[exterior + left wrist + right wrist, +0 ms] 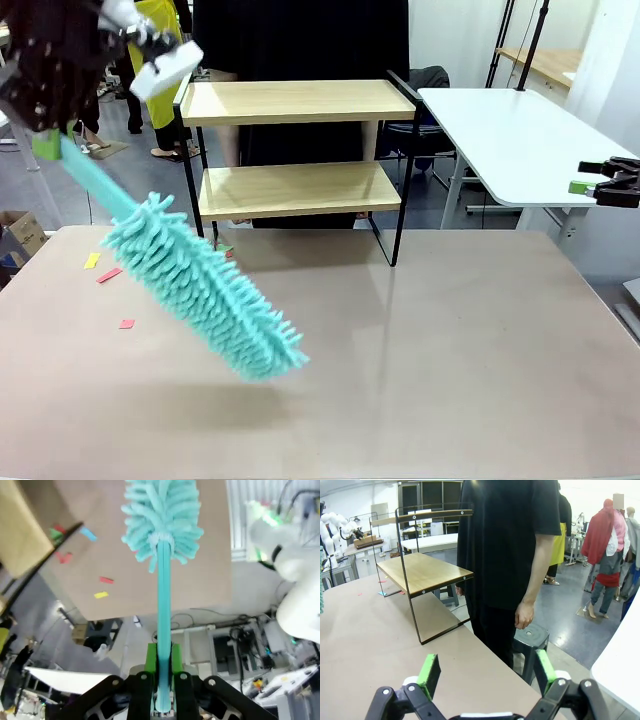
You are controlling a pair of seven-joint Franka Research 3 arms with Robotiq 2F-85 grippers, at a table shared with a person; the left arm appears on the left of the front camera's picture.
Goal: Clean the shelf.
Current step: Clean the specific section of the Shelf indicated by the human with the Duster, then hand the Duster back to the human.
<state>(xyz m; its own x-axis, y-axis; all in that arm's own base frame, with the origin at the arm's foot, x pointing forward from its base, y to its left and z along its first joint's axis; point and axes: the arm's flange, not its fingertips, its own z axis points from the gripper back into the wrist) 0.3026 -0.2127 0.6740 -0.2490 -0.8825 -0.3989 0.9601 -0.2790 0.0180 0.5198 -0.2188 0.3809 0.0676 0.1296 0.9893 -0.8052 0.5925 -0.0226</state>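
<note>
Left gripper [161, 680] clamped on duster [200, 285] handle; right gripper [485, 675] spread, empty.
Shelf [290, 150] is seen at table's far edge, cleared; withdrawal step judged; duster head is drawing away from boards.

My front camera faces the shelf [290, 150] across the table; my right wrist camera, beyond its gripper [487, 672], shares that shelf [422, 572].

Bright, even indoor light. The bench [450, 350] carries a pale sheen and a soft shadow under the duster [200, 290]. The left arm is motion-blurred at the front view's corner. Beyond the left jaws, the background is blurred and bowed.
</note>
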